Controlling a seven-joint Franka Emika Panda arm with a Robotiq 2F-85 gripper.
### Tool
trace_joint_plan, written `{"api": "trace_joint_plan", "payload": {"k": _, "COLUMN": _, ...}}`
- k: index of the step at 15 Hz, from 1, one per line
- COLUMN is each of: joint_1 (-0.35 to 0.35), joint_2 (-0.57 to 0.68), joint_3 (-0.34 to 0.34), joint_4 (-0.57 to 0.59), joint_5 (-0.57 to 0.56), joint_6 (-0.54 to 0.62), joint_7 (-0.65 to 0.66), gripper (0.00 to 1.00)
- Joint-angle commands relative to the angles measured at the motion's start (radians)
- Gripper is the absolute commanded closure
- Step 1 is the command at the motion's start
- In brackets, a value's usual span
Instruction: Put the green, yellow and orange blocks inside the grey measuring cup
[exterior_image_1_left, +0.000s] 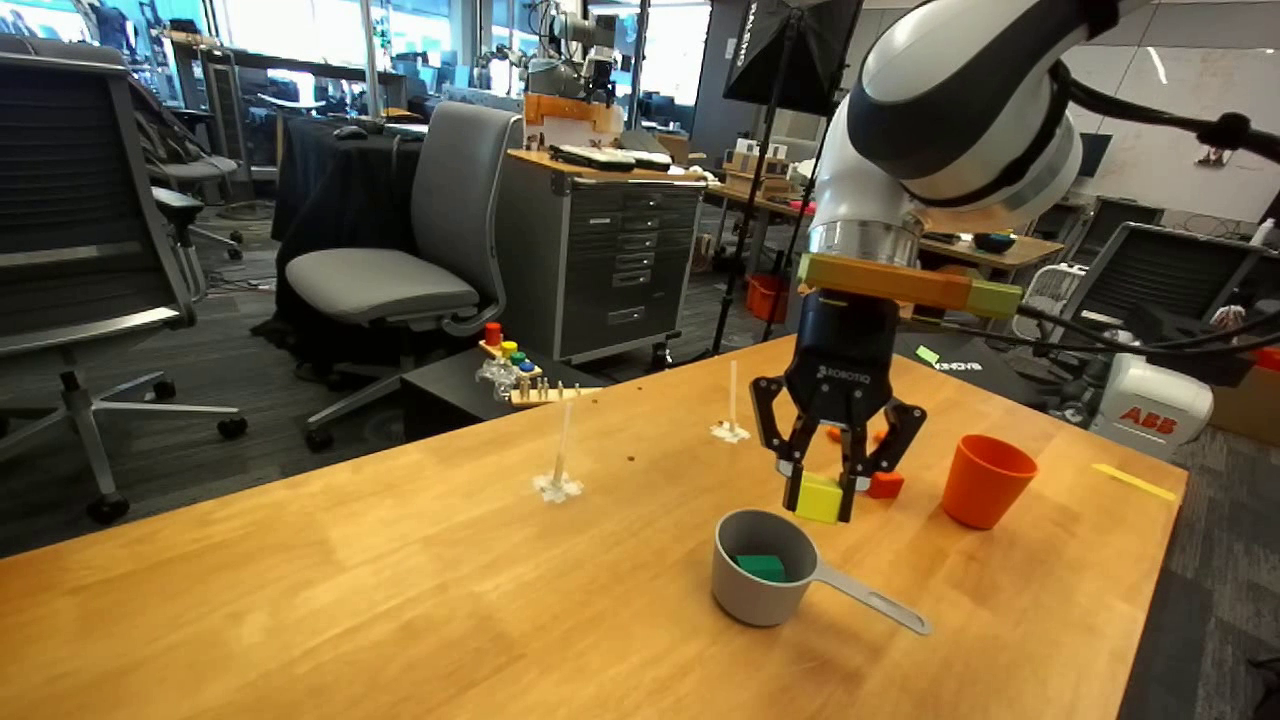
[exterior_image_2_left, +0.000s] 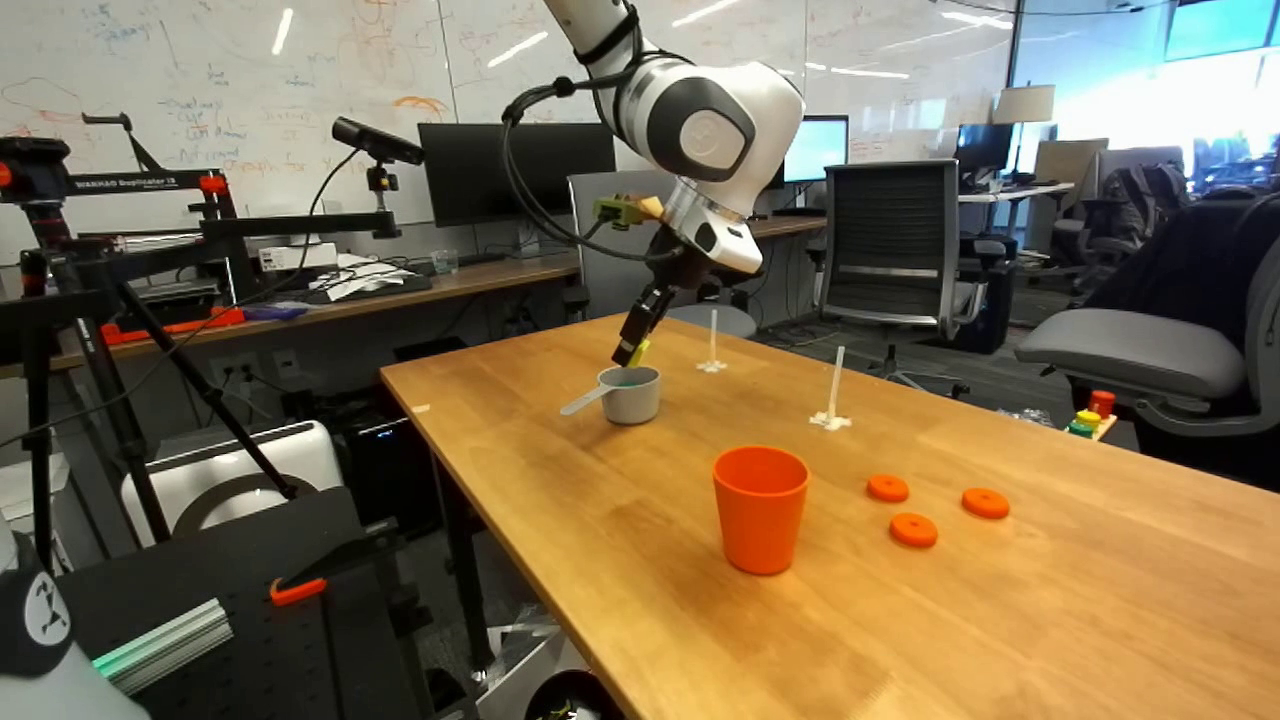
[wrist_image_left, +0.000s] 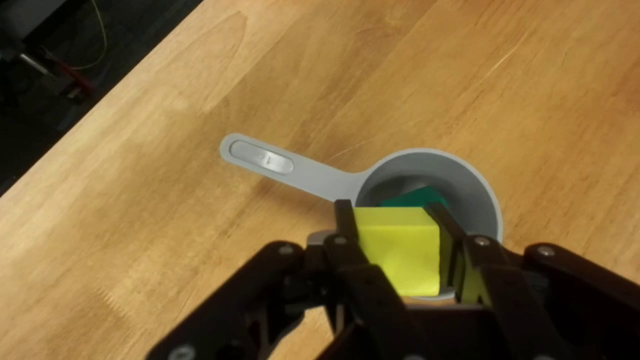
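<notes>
My gripper is shut on the yellow block, which sits between its fingertips. In the wrist view the gripper and the yellow block overlap the mouth of the grey measuring cup. In both exterior views the block is just above the rim of the cup, and apart from it. The green block lies inside the cup, and it is partly covered in the wrist view. An orange block stands on the table behind the gripper, partly hidden.
An orange cup stands upright on the table, also in an exterior view. Orange discs lie near it. Two thin upright pegs are fixed to the table. The measuring cup's handle points toward a table edge.
</notes>
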Motion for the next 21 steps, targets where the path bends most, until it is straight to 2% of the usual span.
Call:
{"api": "trace_joint_plan", "payload": {"k": 1, "joint_1": 0.012, "joint_2": 0.004, "joint_3": -0.003, "joint_4": 0.005, "joint_5": 0.001, "joint_6": 0.030, "joint_7": -0.024, "gripper": 0.86}}
{"api": "trace_joint_plan", "payload": {"k": 10, "joint_1": 0.029, "joint_2": 0.065, "joint_3": 0.009, "joint_4": 0.040, "joint_5": 0.007, "joint_6": 0.073, "joint_7": -0.036, "gripper": 0.86}}
{"api": "trace_joint_plan", "payload": {"k": 11, "joint_1": 0.031, "joint_2": 0.070, "joint_3": 0.010, "joint_4": 0.044, "joint_5": 0.009, "joint_6": 0.071, "joint_7": -0.031, "gripper": 0.36}}
{"api": "trace_joint_plan", "payload": {"k": 12, "joint_1": 0.034, "joint_2": 0.074, "joint_3": 0.010, "joint_4": 0.047, "joint_5": 0.006, "joint_6": 0.070, "joint_7": -0.027, "gripper": 0.36}}
{"api": "trace_joint_plan", "payload": {"k": 13, "joint_1": 0.037, "joint_2": 0.076, "joint_3": 0.009, "joint_4": 0.049, "joint_5": 0.003, "joint_6": 0.070, "joint_7": -0.024, "gripper": 0.31}}
{"api": "trace_joint_plan", "payload": {"k": 17, "joint_1": 0.040, "joint_2": 0.045, "joint_3": -0.012, "joint_4": 0.044, "joint_5": -0.021, "joint_6": 0.070, "joint_7": -0.004, "gripper": 0.00}}
{"api": "trace_joint_plan", "payload": {"k": 21, "joint_1": 0.019, "joint_2": -0.026, "joint_3": -0.061, "joint_4": 0.028, "joint_5": -0.065, "joint_6": 0.080, "joint_7": 0.012, "gripper": 0.00}}
